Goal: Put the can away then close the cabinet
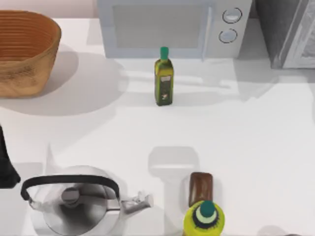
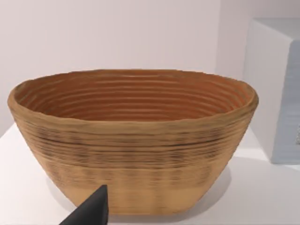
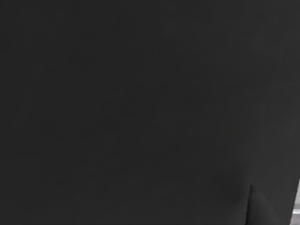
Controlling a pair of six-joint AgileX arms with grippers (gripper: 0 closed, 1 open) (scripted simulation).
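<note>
While my left arm [image 1: 6, 164] sits parked at nine o'clock, finger state unreadable, the cabinet [image 1: 290, 29] stands at two o'clock; right wrist view is dark.

Open tabletop [image 1: 256, 128] mid and right. Green bottle [image 1: 164, 76] upright before microwave [image 1: 172, 27]. Basket [image 1: 24, 51] blocks far left; kettle [image 1: 74, 204], yellow bottle [image 1: 204, 219] crowd near edge. Cabinet [image 1: 288, 32] far right.

Basket [image 2: 136, 154]: woven, ribbed, matt.
Kettle [image 1: 74, 204]: polished, shiny metal.
Oil bottle [image 1: 164, 78]: glossy, perhaps glass.
Table [image 1: 246, 137]: smooth, matt white.
Right wrist view: dark.
</note>
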